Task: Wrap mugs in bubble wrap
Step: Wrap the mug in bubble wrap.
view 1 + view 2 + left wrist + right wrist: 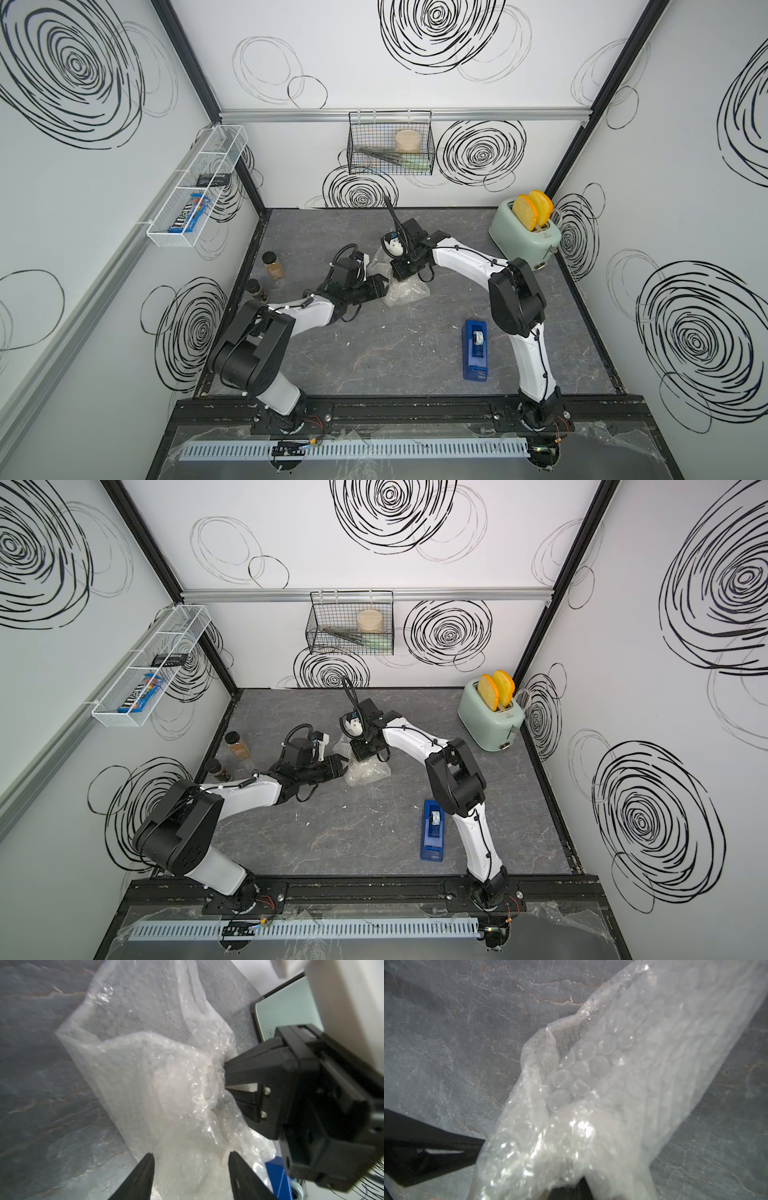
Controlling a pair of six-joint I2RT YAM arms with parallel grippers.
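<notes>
Left claw point(192, 1159) parted, straddling clear, crumpled bubble wrap sheet point(406, 293) mid grey marbled tabletop point(374, 353); cream ceramic mug hidden, presumably inside. Right claw point(225, 1078) clenched on gathered wrap. Risk: left closes on film alone, wrap slides off.

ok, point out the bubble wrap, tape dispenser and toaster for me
bubble wrap point(409, 291): in a top view, middle of the crumpled sheet.
tape dispenser point(475, 368): in a top view, blue base.
toaster point(525, 245): in a top view, pale green side wall.
</notes>
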